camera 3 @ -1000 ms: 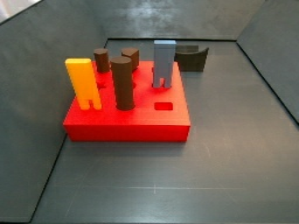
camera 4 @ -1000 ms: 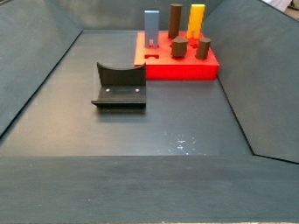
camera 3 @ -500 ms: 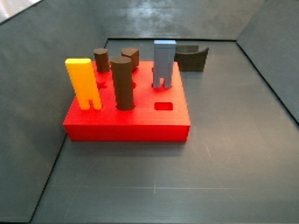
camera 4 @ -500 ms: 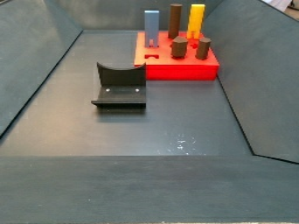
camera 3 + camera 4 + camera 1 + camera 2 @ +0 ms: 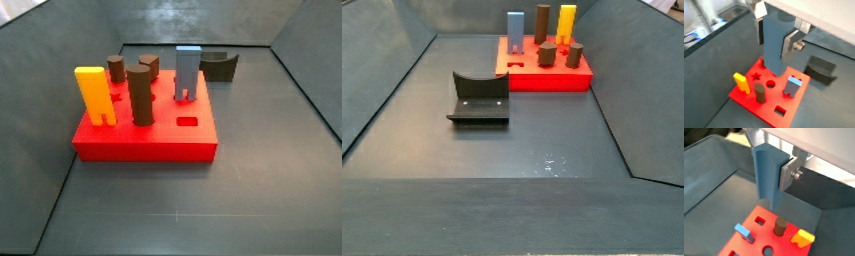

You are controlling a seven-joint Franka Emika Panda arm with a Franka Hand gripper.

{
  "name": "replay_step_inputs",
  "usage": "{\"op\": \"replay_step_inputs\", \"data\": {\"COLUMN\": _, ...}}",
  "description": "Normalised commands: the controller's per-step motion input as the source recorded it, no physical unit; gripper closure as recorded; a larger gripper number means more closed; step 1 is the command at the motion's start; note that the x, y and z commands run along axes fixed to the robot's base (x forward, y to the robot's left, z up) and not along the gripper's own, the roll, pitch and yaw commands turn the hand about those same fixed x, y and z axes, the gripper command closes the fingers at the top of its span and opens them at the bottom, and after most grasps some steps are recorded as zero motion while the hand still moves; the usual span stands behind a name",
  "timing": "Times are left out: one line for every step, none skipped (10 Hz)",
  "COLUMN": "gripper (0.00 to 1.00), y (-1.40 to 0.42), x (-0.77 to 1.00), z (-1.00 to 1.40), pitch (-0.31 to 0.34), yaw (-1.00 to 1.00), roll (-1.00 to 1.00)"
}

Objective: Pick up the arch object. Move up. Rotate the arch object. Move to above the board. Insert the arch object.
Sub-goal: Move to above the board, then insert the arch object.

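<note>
Both side views show us the arch object [image 5: 189, 75] [image 5: 516, 27] upright on the board [image 5: 147, 145], long axis vertical, legs down: blue-grey, two-legged. Wrist views place the gripper [image 5: 774, 50] above the board, plates pinching a blue-grey bar [image 5: 772, 37].

My gripper [image 5: 774, 50] hangs high over the dark grey floor [image 5: 201, 210], its fingers closed against a blue-grey bar [image 5: 772, 37]. Two things lie directly on that floor. The red board [image 5: 144, 145] sits flat at centre left in a side view. The fixture [image 5: 218, 66] stands just behind it, towards the upper right, and is right next to the board in the side view [image 5: 478, 98].
</note>
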Motion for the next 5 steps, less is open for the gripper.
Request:
{"op": "replay_step_inputs", "data": {"gripper": 1.0, "y": -0.04, "x": 0.08, "z": 0.03, "pitch": 0.23, "yaw": 0.63, "roll": 0.05}}
{"op": "replay_step_inputs", "data": {"gripper": 1.0, "y": -0.03, "x": 0.08, "z": 0.02, "pitch": 0.189, "yaw": 0.39, "roll": 0.05}}
{"op": "replay_step_inputs", "data": {"gripper": 1.0, "y": -0.03, "x": 0.07, "z": 0.02, "pitch": 0.154, "yaw": 0.23, "roll": 0.05}}
{"op": "replay_step_inputs", "data": {"gripper": 1.0, "y": 0.71, "x": 0.65, "z": -0.29, "pitch": 0.007, "yaw": 0.09, "roll": -0.03}}
{"op": "replay_step_inputs", "data": {"gripper": 1.0, "y": 0.76, "x": 0.61, "z": -0.26, "pitch": 0.0, "yaw": 0.08, "roll": 0.0}}
